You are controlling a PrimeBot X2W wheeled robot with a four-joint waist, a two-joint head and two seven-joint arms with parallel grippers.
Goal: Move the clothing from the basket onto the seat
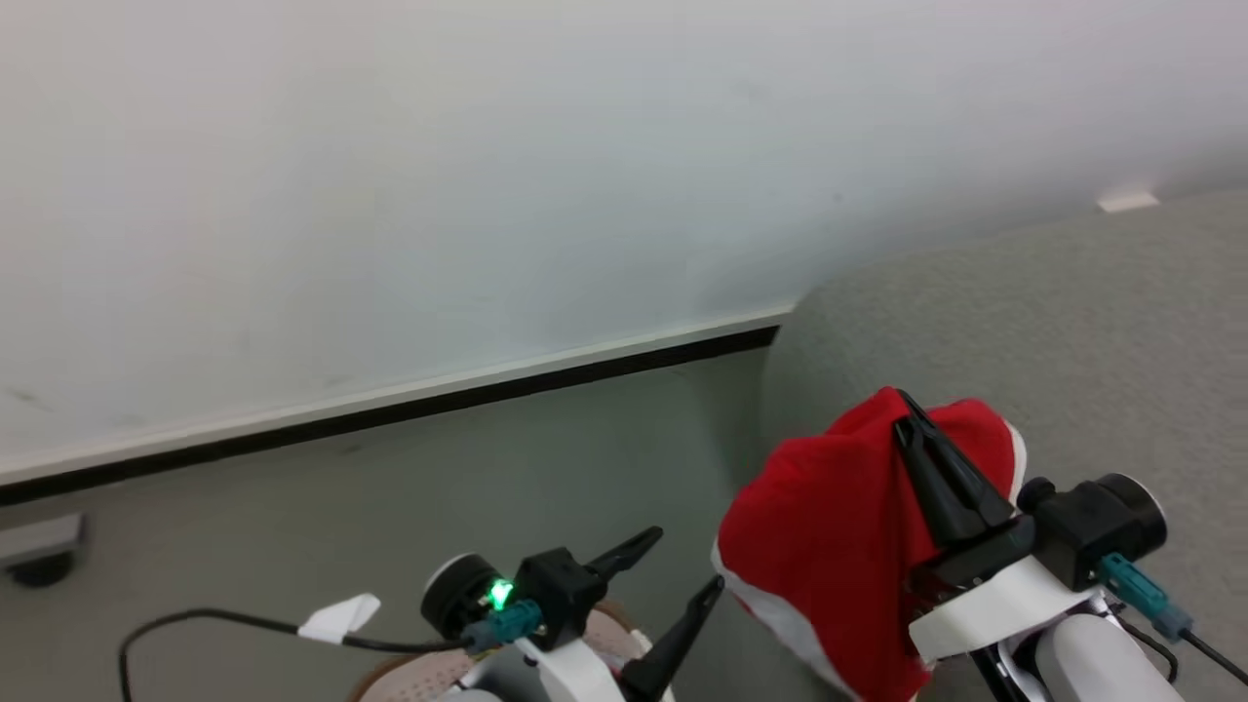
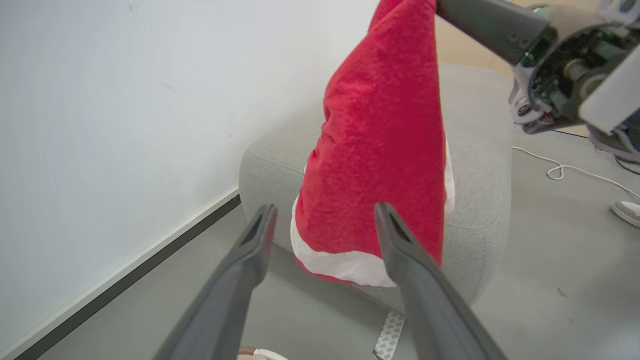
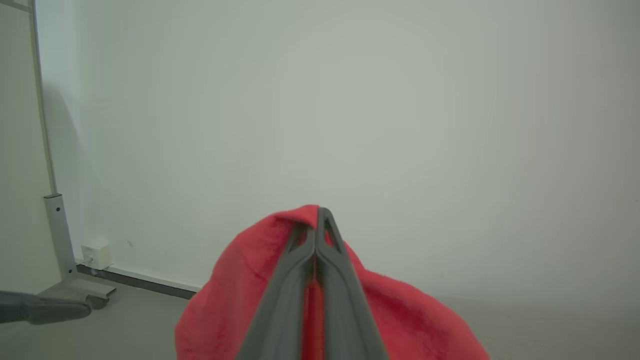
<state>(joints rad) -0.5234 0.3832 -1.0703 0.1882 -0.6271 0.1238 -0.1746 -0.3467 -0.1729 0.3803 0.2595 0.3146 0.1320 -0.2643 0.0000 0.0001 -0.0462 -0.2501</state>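
Step in hand: you are carrying one piece of the clothing (image 1: 829,517) across to the seat (image 1: 1072,331). It looks lifted clear of the basket (image 1: 429,671) but is not yet set down.
Right gripper (image 1: 902,400): its fingers are clenched together on a fold at the top of the red cloth, which drapes down both sides of them.
Left gripper (image 1: 685,559): its fingers are spread wide and hold nothing. It sits off the seat's rounded end, on the floor side.
Clothing: it hangs in the air at the seat's rounded end, with the white-trimmed hem lowest. You cannot tell whether it brushes the seat's side.
Basket: a slice of its rim shows beside the seat's end, under the left gripper. Its contents are hidden.
Next move: you probably need to take the right arm further in over the seat's top. Lower it until the cloth piles up there, then let the fingers part.
Watch: if you release at the seat's edge, the cloth could slide off to the floor.
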